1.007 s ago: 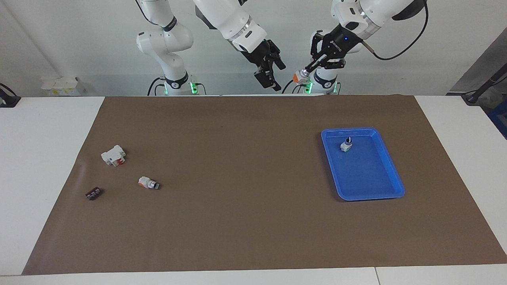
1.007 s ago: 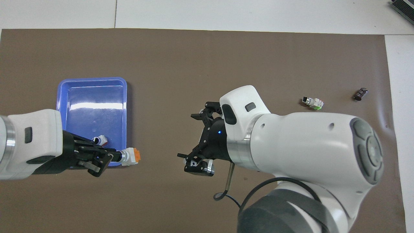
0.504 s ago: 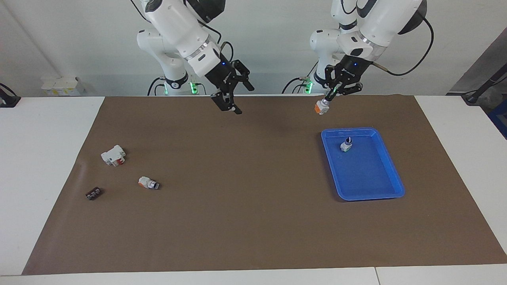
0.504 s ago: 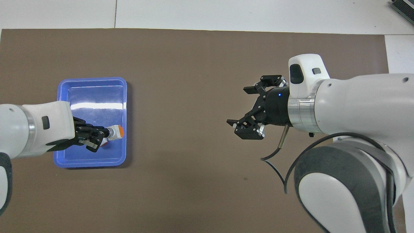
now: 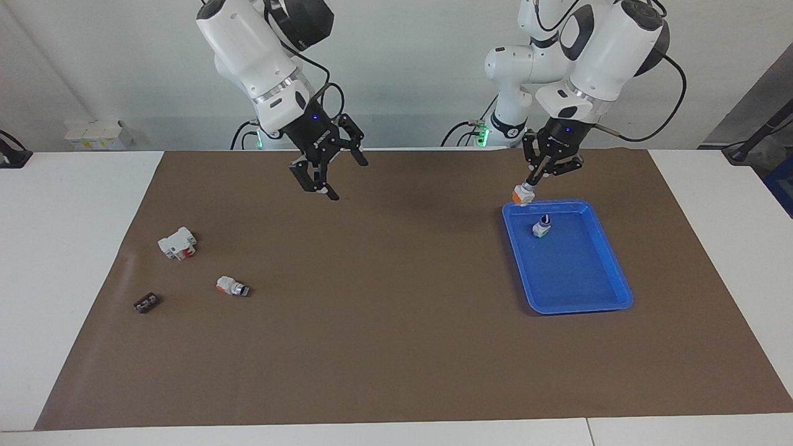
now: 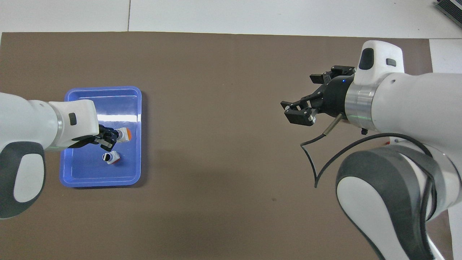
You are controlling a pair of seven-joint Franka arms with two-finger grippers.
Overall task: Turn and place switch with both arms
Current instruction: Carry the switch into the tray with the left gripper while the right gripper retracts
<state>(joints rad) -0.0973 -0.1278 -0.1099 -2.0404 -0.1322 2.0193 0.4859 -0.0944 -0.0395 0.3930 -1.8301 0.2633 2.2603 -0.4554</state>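
**Left gripper carries the switch over the blue tray**

Left gripper (image 5: pixel 534 180), reaching in from the left arm's base, is clamped on the switch (image 5: pixel 521 196) by its knob end, so the orange base hangs lowest. The switch is in the air high over the blue tray (image 5: pixel 573 306), about midway between the tray's near and far ends; it does not rest on anything. From overhead the same gripper (image 6: pixel 108 137) and the switch (image 6: pixel 124 134) cover the tray's (image 6: pixel 99 180) inner floor.

Taking the tray as the landmark and going from the robots outward: inside the tray, a little nearer the robots than the held switch, stands a second small switch (image 5: pixel 541 227) with a black knob uppermost, upright on the tray floor and apart from the walls. It shows overhead too (image 6: pixel 110 157).

Right gripper (image 5: pixel 327 175) hangs over the bare brown mat (image 5: pixel 396 347), well apart from the tray, toward the right arm's end of the table. Its fingers stand wide apart and hold nothing; the overhead view (image 6: pixel 312 97) shows the same spread.

Well apart from the tray, at the right arm's end of the mat, lie three loose parts: a white block (image 5: pixel 178 243), then an orange-and-white switch (image 5: pixel 232 287) on its side, then a small black part (image 5: pixel 146 303) farthest from the robots.
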